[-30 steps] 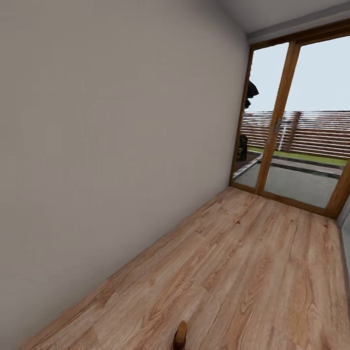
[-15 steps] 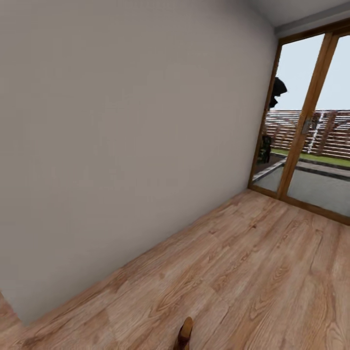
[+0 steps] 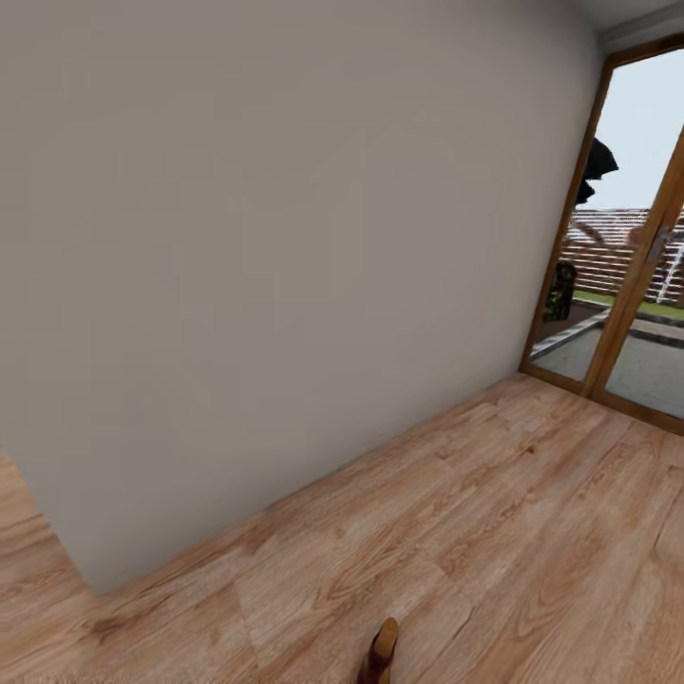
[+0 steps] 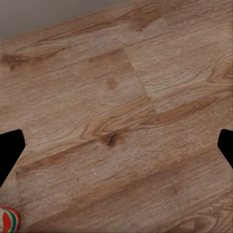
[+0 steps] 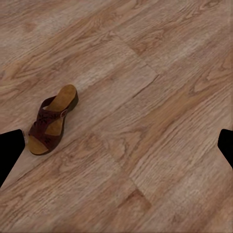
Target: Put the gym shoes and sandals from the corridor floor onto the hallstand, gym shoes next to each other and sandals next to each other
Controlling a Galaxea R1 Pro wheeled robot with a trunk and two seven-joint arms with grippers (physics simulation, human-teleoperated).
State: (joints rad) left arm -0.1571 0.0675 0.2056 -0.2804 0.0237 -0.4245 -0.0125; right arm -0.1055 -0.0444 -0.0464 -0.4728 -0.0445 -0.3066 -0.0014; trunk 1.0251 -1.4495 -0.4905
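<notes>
End effectors: left one (image 4: 116, 148) and right one (image 5: 116, 148) both hung spread apart over bare corridor floor (image 3: 494, 532), nothing between the fingers, dark fingertips (image 4: 9, 150) at the frame edges. Big grey wall (image 3: 285, 266) took most of my head view, wood-framed glass door (image 3: 627, 275) at the far end. One brown sandal (image 5: 52, 120) lay flat on the planks under the right wrist camera, apart from the fingers. Head view caught it at the bottom edge. Sliver of a gym shoe (image 4: 8, 219), red-orange and green, sat on the floor near the left end effector.
</notes>
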